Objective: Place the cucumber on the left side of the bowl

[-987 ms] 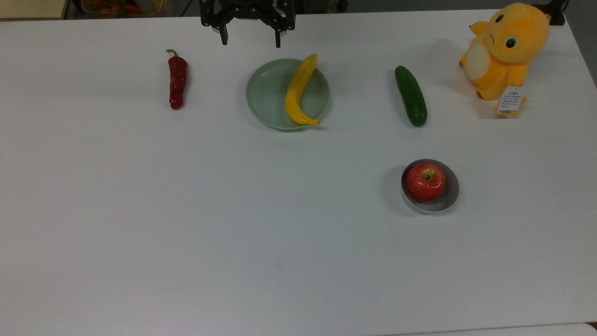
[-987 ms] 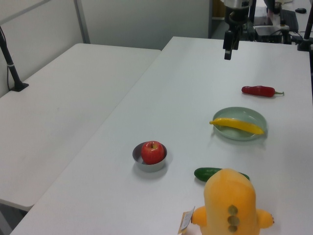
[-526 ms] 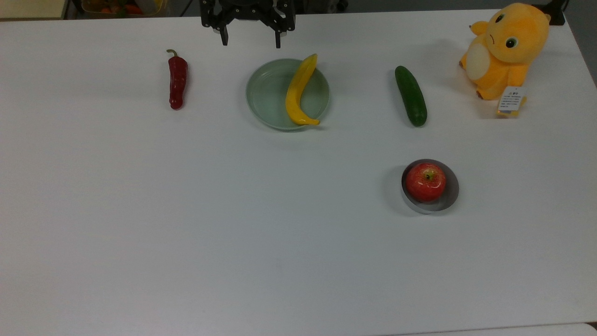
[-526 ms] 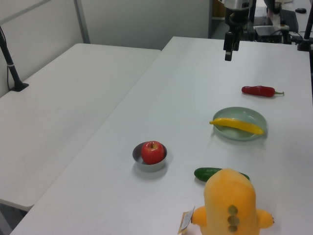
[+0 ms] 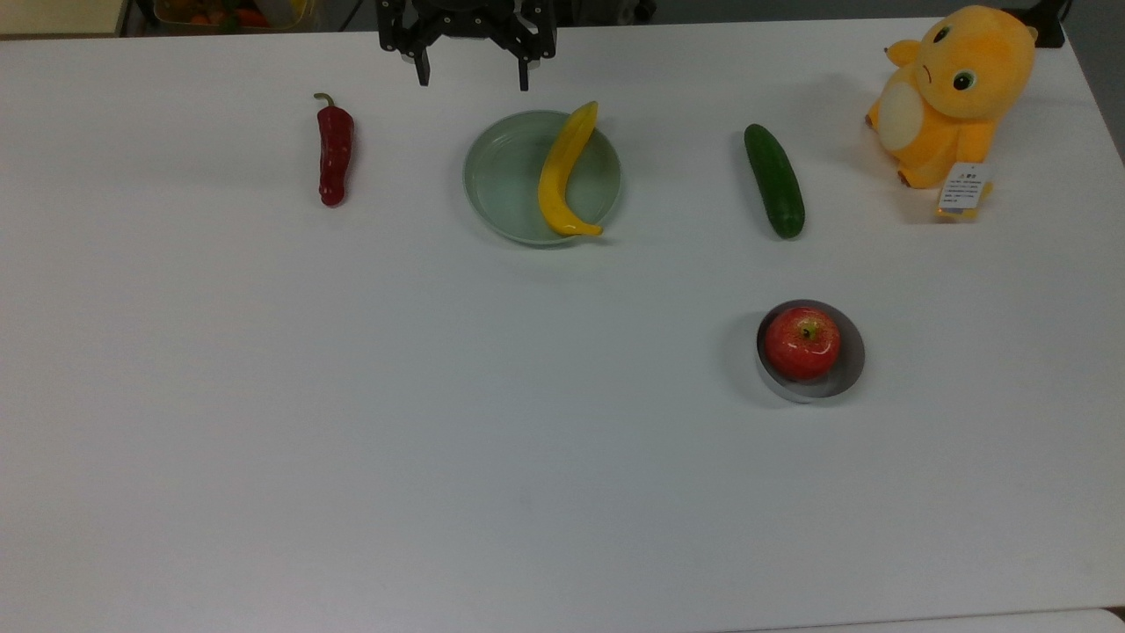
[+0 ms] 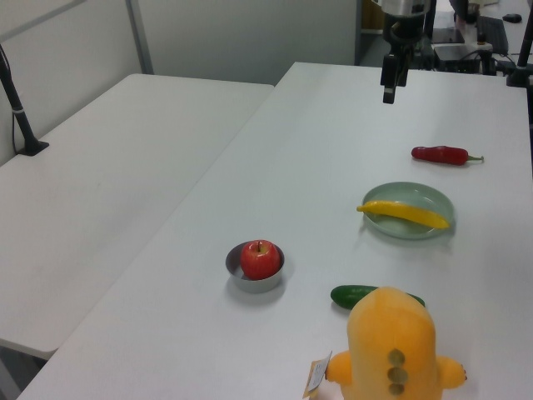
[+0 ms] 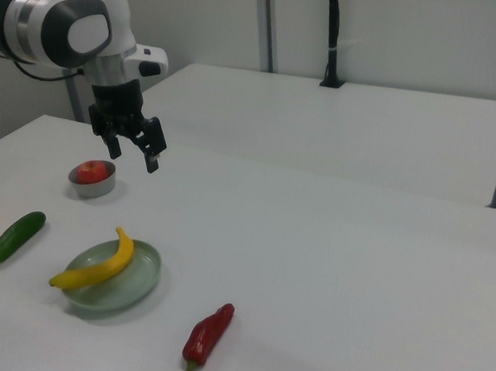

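The dark green cucumber lies on the white table in the top view's right half, above the bowl. The small grey bowl holds a red apple. My gripper hangs open at the top view's upper edge, just above the pale green dish, far from the cucumber, with nothing between its fingers. In the left view the cucumber is partly hidden behind the plush toy, with the bowl to its left and the gripper far back. The right view has the gripper above the table, the cucumber and the bowl.
A pale green dish holds a yellow banana. A dark red chilli lies at the top view's left. An orange plush toy sits at the top view's upper right corner. A second white table stands alongside.
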{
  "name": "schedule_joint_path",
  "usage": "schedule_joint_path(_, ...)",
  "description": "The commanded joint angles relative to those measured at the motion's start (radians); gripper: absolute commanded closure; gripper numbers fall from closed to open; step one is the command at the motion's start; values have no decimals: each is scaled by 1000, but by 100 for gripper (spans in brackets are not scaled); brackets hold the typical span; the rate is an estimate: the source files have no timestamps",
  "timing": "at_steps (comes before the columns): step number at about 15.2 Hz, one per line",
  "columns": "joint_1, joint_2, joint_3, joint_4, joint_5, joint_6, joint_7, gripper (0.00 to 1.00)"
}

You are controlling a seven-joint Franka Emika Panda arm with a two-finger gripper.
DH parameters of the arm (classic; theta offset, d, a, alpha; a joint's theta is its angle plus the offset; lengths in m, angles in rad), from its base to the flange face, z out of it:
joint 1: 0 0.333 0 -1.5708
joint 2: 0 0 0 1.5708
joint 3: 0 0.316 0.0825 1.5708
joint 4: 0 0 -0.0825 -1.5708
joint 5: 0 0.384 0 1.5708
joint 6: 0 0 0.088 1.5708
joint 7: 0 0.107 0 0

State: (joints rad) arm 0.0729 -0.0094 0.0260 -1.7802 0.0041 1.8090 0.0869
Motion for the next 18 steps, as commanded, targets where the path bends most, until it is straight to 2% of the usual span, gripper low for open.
schedule_joint_path(1,13,-8,-15,-5,24,-10,-12,0)
schedule_joint_path(9,16,9,26,-41,85,-5,16,0)
schedule_joint_path(14,24,26,116,-68,86,61,86,0)
schedule_joint_path(18,64,46,181,-77,85,92,165,0)
